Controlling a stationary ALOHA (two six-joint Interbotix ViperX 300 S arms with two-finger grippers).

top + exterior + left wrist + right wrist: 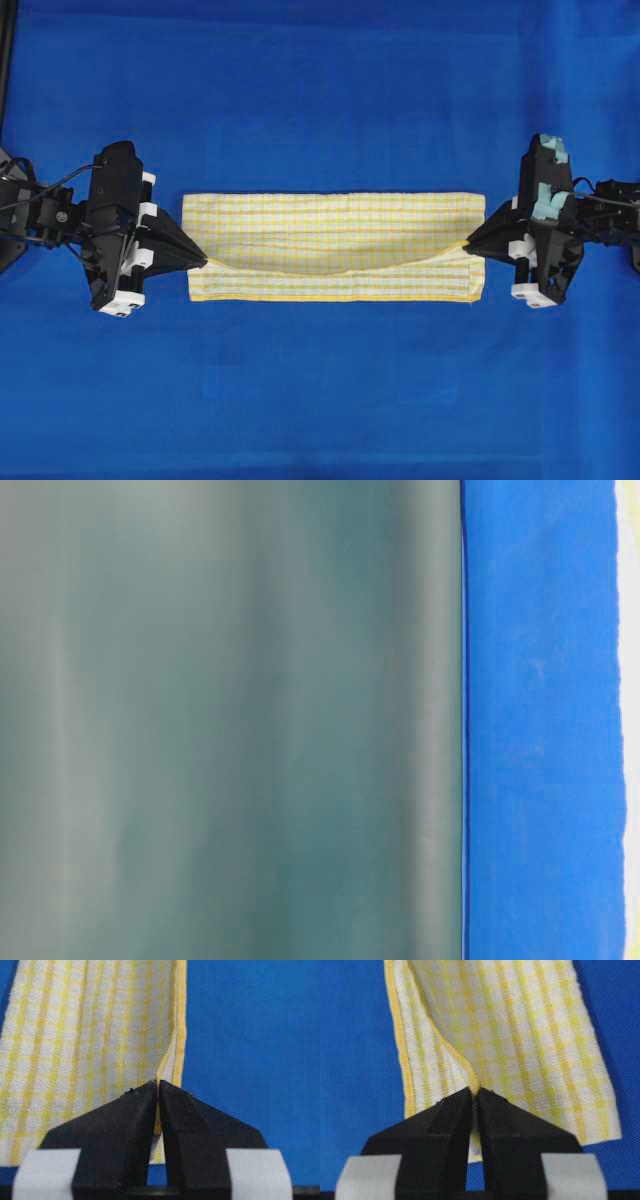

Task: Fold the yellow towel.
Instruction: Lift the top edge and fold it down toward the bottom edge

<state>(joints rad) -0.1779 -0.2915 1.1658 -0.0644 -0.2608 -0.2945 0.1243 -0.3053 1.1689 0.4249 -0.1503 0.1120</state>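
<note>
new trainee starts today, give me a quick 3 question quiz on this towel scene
1. True or false: both the left gripper and the right gripper are shut on the yellow towel.
2. What does the cloth between the two grippers do in the overhead view? A) sags in a curve B) runs dead straight C) hangs off the table
3. Fill in: the towel lies on a plain ____ cloth surface.

Key
1. True. Each wrist view shows closed jaws pinching a yellow hemmed edge.
2. A. The held edge dips in the middle over the layer beneath.
3. Blue.
</note>
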